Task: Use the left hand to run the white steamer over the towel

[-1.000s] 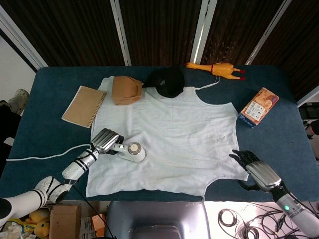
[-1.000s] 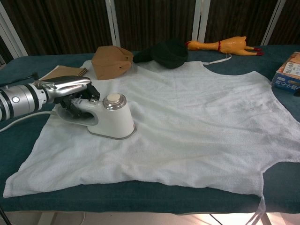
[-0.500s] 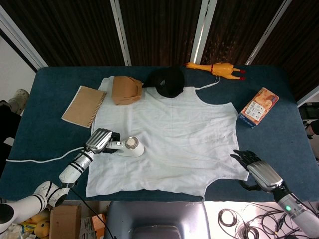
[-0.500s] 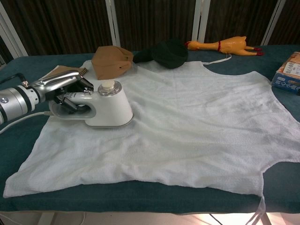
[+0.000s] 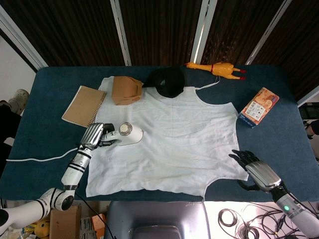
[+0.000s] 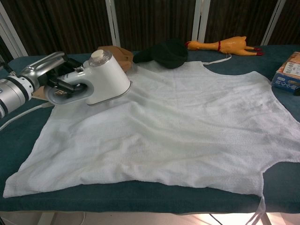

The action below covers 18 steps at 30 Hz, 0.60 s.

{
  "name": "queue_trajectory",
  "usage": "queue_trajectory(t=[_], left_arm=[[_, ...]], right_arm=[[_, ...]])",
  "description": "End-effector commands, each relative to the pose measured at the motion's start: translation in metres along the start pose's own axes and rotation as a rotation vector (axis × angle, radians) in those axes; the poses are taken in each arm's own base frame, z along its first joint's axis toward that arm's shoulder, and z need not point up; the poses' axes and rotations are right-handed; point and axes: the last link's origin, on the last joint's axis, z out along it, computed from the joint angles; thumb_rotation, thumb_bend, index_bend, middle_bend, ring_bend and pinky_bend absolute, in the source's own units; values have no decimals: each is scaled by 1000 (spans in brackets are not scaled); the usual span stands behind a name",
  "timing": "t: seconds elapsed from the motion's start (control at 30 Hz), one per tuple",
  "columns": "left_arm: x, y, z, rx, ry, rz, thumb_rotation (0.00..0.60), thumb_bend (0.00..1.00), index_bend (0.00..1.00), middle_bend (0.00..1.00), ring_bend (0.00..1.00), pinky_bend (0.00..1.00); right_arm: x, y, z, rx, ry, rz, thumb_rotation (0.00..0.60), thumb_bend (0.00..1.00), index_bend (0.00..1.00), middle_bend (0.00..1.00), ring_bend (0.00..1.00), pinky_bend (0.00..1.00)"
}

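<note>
The white steamer (image 5: 127, 134) (image 6: 96, 80) is tilted up over the left part of the white apron (image 5: 169, 139) (image 6: 187, 122), its front end raised. My left hand (image 5: 94, 135) (image 6: 47, 70) grips its handle from the left, fingers wrapped through the loop. A white cord (image 5: 35, 159) trails from it toward the table's left edge. My right hand (image 5: 254, 167) rests at the table's front right corner, just off the apron's edge, fingers apart and holding nothing; the chest view does not show it.
Along the apron's far edge lie a brown pouch (image 5: 124, 90), a black cap (image 5: 167, 81) and a rubber chicken (image 5: 217, 67). A tan notebook (image 5: 83, 105) lies left of the apron. An orange box (image 5: 258, 106) sits at the right.
My left hand has carried the steamer away from me along the apron's left side and lifted it, so it now tilts up instead of sitting flat. The right hand stayed put.
</note>
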Motion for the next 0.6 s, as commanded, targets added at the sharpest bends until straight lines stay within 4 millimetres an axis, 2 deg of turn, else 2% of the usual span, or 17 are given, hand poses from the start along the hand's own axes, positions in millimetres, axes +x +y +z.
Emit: queue_trajectory(t=[0.03, 0.2, 0.33, 0.6], left_arm=[[-30, 19, 2, 65, -1, 72, 600, 672, 1000, 925, 1000, 1000], [-55, 26, 13, 108, -34, 108, 600, 669, 1000, 925, 1000, 1000], [-62, 24, 21, 138, -34, 152, 600, 668, 1000, 926, 1000, 1000], [-48, 7, 32, 233, 28, 209, 600, 667, 1000, 926, 1000, 1000]], right_arm=[[0, -1, 1, 1, 1, 2, 600, 333, 0, 0, 0, 0], [-1, 0, 1, 0, -3, 3, 600, 333, 0, 0, 0, 0], [0, 1, 1, -3, -4, 5, 600, 333, 0, 0, 0, 0], [0, 2, 1, -3, -9, 6, 600, 333, 0, 0, 0, 0]])
